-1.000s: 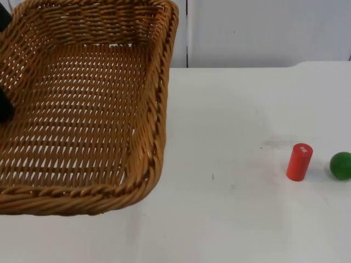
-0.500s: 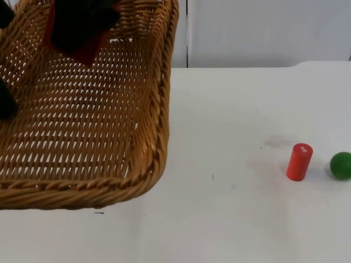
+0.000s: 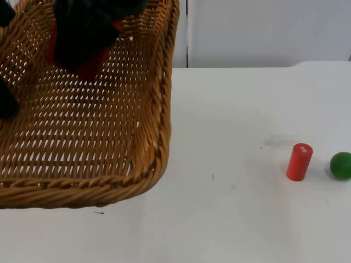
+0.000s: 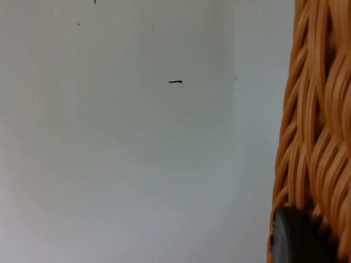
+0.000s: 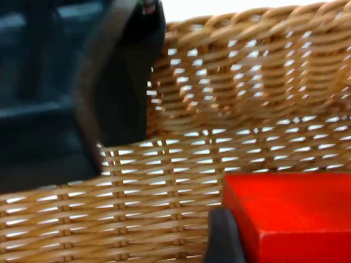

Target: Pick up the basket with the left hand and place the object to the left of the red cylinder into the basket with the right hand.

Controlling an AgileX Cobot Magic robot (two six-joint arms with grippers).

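Right gripper (image 3: pixel 82 55) hangs over the far part of the wicker basket (image 3: pixel 159 109), its black body reaching in from above the basket's far wall, and it is pinching a red block (image 3: pixel 88 64) whose red edges peek out beneath the black fingers in the top view; the right wrist view shows the same red block (image 5: pixel 290 216) held against 1 black fingertip (image 5: pixel 222 238), with the woven floor and inner wall of the basket (image 5: pixel 247 104) just beyond it. Left gripper (image 3: pixel 6 101) sits at the basket's left rim, closed on the rim, and the left wrist view shows 1 black fingertip (image 4: pixel 296 238) pressed against the woven wall (image 4: pixel 318 120) with bare white table (image 4: pixel 120 137) beside it. In the top view the basket appears lifted and tilted, its near rim and right rim towards the camera, and its near right corner overhangs the table (image 3: pixel 230 219). Well to the right, the red cylinder (image 3: pixel 299 161) stands upright with a green ball (image 3: pixel 340 165) just beside it on its right, not touching. Between the basket's right rim and the cylinder lies a wide stretch of open white table top, and the grey partition wall (image 3: pixel 263 30) closes off the far edge
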